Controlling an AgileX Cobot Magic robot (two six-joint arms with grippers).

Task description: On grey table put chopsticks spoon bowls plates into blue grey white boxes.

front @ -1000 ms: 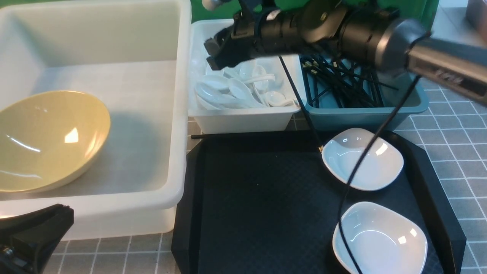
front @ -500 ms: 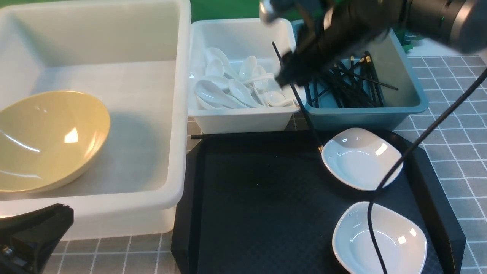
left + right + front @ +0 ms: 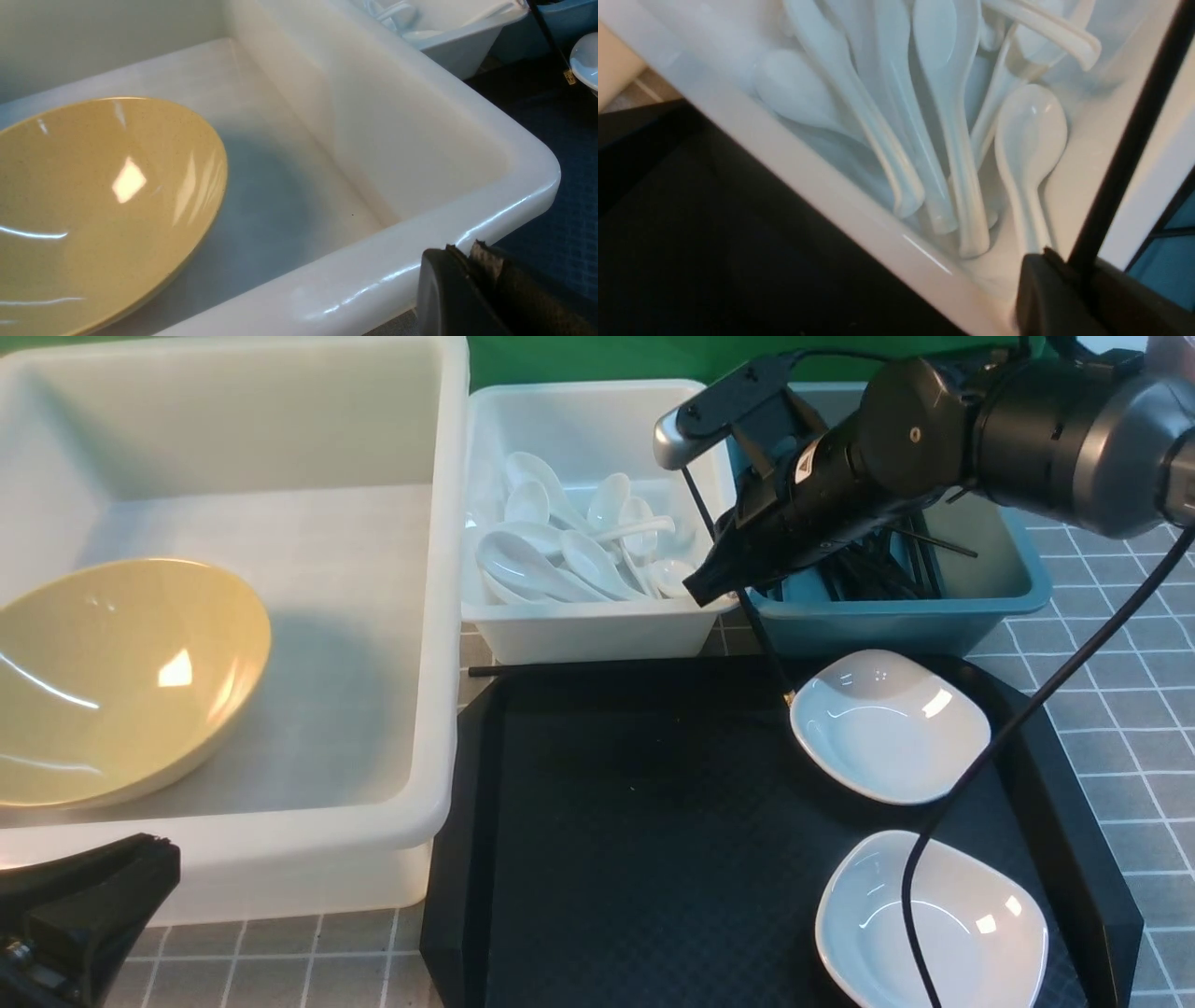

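My right gripper (image 3: 709, 586) hangs over the gap between the white box (image 3: 597, 635) and the blue-grey box (image 3: 896, 621). It is shut on a black chopstick (image 3: 761, 635) that leans there, its gold-banded end on the black tray. In the right wrist view the stick (image 3: 1134, 126) comes out from between the jaws of my right gripper (image 3: 1069, 266). Several spoons (image 3: 560, 560) fill the white box. More chopsticks (image 3: 859, 574) lie in the blue-grey box. Two white plates (image 3: 887, 723) (image 3: 934, 924) sit on the tray. The yellow bowl (image 3: 121, 681) leans in the large tub (image 3: 448, 616). My left gripper (image 3: 467, 252) is shut and empty outside the tub's near corner.
The black octagonal tray (image 3: 635, 821) lies on the grey table (image 3: 1111, 663) in front of the small boxes. Another chopstick (image 3: 597, 666) lies along its far edge. The right arm's black cable (image 3: 980, 775) hangs over the near plate.
My right arm has swung from over the white box to the right and down onto the leaning chopstick. The chopstick, plates, bowl and left arm have not moved.
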